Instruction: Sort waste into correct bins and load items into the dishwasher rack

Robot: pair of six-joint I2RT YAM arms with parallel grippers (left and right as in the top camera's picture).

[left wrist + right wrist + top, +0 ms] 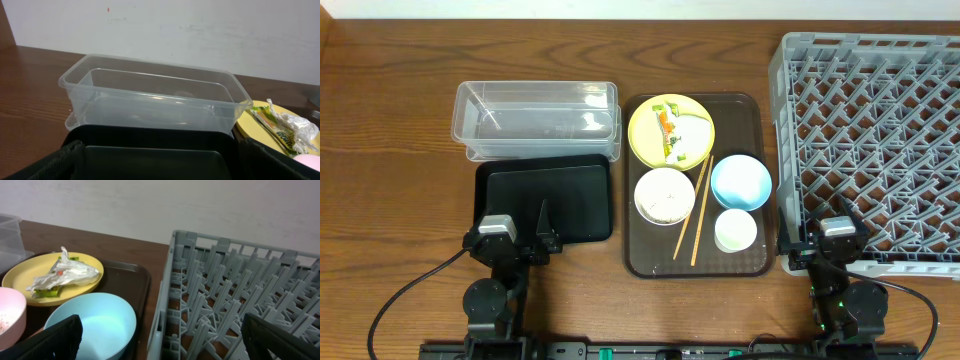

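Observation:
The clear tub [535,118] and the black tray [548,200] sit on the left. The yellow plate [670,130] holds the green-orange wrapper [666,128] and the crumpled white paper [693,137]. In front of it are the pink bowl [665,195] with pale scraps inside, the light blue bowl [740,180], the white cup [735,231] and two chopsticks [697,212]. The grey rack [875,150] stands at the right. My left gripper [517,228] is open at the black tray's near edge [150,157]. My right gripper [825,230] is open at the rack's near left corner [165,315], beside the blue bowl [95,322].
The dishes stand on a dark brown serving tray [750,120] between the bins and the rack. The rack's wall [172,270] rises close in front of my right gripper. A pale wall is behind the table.

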